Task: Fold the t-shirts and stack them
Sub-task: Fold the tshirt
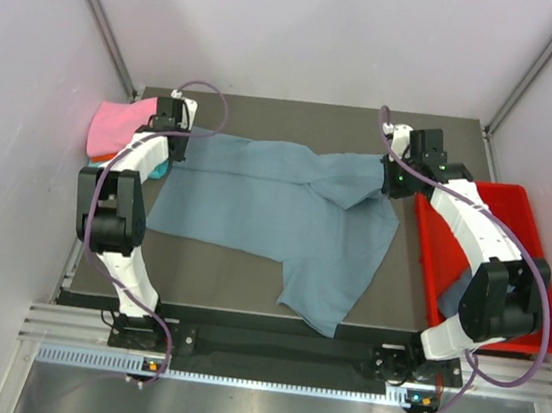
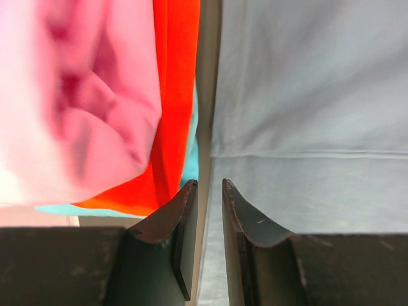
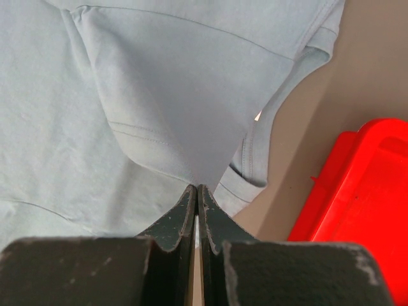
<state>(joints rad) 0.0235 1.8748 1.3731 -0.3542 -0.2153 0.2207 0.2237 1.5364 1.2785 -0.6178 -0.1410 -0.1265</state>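
Note:
A slate blue-grey t-shirt (image 1: pixel 267 200) lies spread across the table, one sleeve trailing toward the front. My right gripper (image 1: pixel 392 181) is at the shirt's far right corner. In the right wrist view it (image 3: pixel 197 187) is shut on a pinch of the shirt (image 3: pixel 159 83), which rises in a tent to the jaws. My left gripper (image 1: pixel 176 139) is at the shirt's far left corner. In the left wrist view it (image 2: pixel 209 185) stands narrowly open over the shirt's edge (image 2: pixel 306 95), which lies flat. A stack of pink (image 2: pixel 76 95), orange (image 2: pixel 175 95) and teal (image 2: pixel 190 159) shirts sits just left.
The folded stack (image 1: pixel 119 127) is at the table's far left edge, against the left wall. A shallow red tray (image 1: pixel 541 259) stands along the right side and holds some blue-grey cloth (image 1: pixel 457 289); its corner shows in the right wrist view (image 3: pixel 357 191). Walls enclose three sides.

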